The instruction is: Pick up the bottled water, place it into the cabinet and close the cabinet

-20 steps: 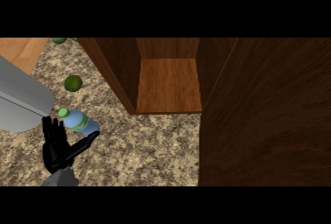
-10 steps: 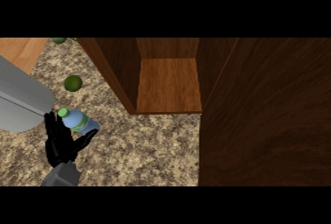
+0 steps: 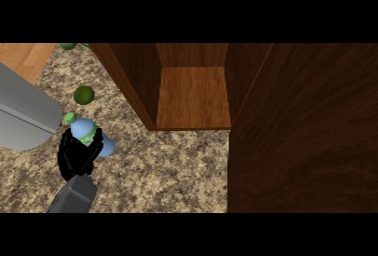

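the left hand (image 3: 74, 156) has its fingers curled round the bottled water (image 3: 88, 133), low on the table (image 3: 162, 165) left of the open cabinet (image 3: 193, 97). likely light, stiff, smooth plastic; take it mid-body, below the green cap.

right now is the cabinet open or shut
Open: the cabinet shows its bare wooden shelf, with the door swung out at the right.
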`<control>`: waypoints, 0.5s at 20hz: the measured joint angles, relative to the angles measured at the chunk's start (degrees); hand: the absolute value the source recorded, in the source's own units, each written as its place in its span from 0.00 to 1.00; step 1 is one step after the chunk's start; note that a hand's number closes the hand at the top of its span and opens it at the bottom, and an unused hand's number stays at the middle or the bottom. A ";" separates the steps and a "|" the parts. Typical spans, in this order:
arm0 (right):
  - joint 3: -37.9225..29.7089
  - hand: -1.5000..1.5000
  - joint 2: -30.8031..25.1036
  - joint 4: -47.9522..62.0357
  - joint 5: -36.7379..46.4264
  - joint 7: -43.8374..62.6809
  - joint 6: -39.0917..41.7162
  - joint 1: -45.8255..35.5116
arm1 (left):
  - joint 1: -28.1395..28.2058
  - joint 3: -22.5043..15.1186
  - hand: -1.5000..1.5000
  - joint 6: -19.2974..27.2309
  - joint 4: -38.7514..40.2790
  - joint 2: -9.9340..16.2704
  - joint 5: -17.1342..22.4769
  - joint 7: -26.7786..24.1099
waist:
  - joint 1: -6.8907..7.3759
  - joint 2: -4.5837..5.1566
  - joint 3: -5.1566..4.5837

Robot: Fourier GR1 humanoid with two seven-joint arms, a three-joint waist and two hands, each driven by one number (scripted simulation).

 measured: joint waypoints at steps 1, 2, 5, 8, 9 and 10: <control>-0.75 0.00 -0.51 0.01 -0.13 0.19 0.14 -0.25 | -0.54 0.19 1.00 -0.26 0.65 0.21 0.16 -0.37 | 0.02 0.03 0.00; -1.80 0.00 -1.05 0.04 -0.33 0.43 0.18 -0.56 | -0.96 0.19 1.00 -0.34 0.94 0.18 0.26 -0.47 | 0.10 0.03 0.01; -2.32 0.00 -1.15 0.00 -0.64 -0.04 0.68 0.23 | -1.64 -0.01 1.00 1.40 1.10 0.10 -0.56 -3.48 | 0.02 -0.01 0.01; -2.16 0.00 -0.81 0.09 -0.82 -0.24 0.59 0.47 | -1.00 -2.62 1.00 0.29 0.51 -1.29 -2.64 -4.88 | 0.18 -0.12 0.04; -2.04 0.00 -0.69 0.16 -0.82 -0.37 0.54 0.55 | -0.56 -3.98 1.00 -0.71 -0.06 -1.77 -3.51 -4.59 | 0.31 -0.20 0.05; -1.94 0.00 -0.57 0.25 -0.83 -0.56 0.54 0.75 | -0.06 -5.43 1.00 -1.87 -0.36 -2.39 -4.52 -4.59 | 0.31 -0.25 0.06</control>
